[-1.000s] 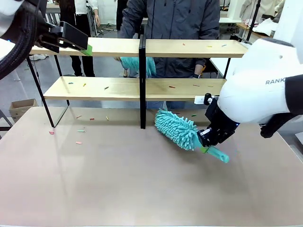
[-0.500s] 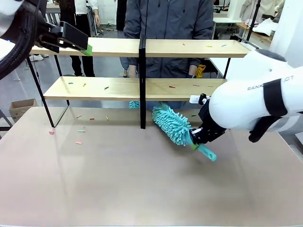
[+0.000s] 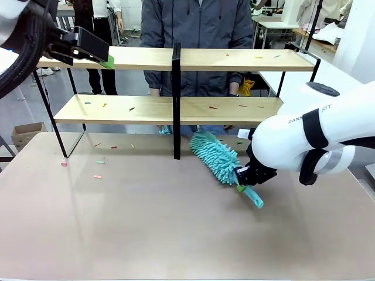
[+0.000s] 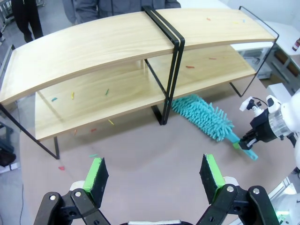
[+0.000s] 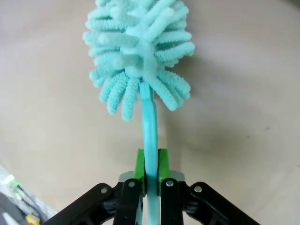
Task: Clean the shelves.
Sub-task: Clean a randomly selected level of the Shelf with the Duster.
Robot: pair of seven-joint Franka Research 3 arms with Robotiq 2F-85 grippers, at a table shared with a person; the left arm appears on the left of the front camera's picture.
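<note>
Writing first: the white R arm (image 3: 293,143) is showing grey lettering, but I'm only making out "RANK" and "OT". No other print is legible.

The shelves (image 3: 234,60) (image 4: 93,47), two long light-wood boards in a thin black metal frame w/ a black centre post, are standing on the far part of a matte beige-brown tabletop (image 3: 146,234). Tiny coloured scraps (image 3: 96,175) are lying on both boards and on the tabletop in front of the shelves' L half.

The R gripper (image 3: 241,186) (image 5: 151,164) is working just in front of the shelves' R half, its green pads pinching the flat plastic handle of a fluffy teal microfibre duster (image 3: 215,157) (image 4: 201,117) (image 5: 138,61). The duster's head is pointing toward the centre post's foot, low by the tabletop; I can't tell if it's touching.

The L gripper (image 3: 107,60) (image 4: 157,171) is hanging at the shelves' top-L end, jaws spread wide, nothing btw them.

A person in a dark grey zip jacket (image 3: 199,23) is standing right behind the shelves. A cardboard box (image 3: 26,132) is sitting on the grey floor left of the shelves, and more white tables are showing behind them.
</note>
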